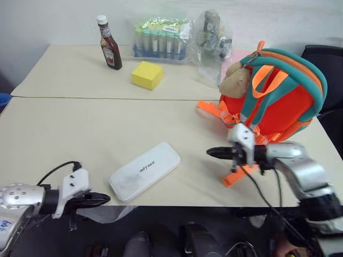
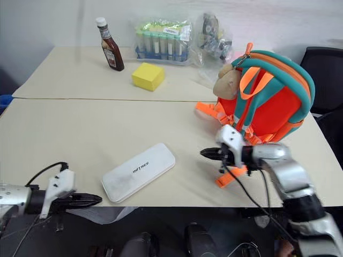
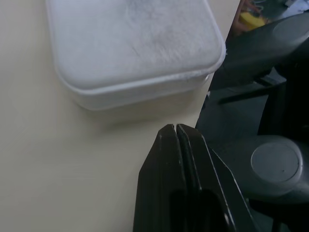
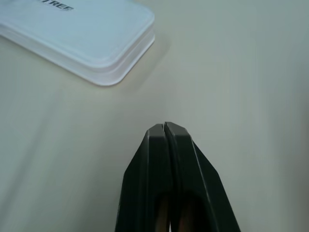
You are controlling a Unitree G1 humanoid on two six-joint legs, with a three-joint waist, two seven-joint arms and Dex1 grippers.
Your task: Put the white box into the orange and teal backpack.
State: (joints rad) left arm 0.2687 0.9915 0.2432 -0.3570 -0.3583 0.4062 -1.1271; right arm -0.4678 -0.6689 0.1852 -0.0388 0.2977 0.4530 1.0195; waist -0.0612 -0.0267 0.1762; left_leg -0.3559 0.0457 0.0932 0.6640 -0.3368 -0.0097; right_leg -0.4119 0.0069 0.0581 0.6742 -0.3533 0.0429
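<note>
Plainly both fingers [image 3: 176,133] shut, empty

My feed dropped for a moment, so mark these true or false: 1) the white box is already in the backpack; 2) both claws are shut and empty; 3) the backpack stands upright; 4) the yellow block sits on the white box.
1) False: the white box lies flat on the table near its front edge, apart from the orange and teal backpack.
2) True: the left claw and the right claw hold nothing.
3) True.
4) False: the yellow block rests on the table farther back, by the sauce bottle.
</note>
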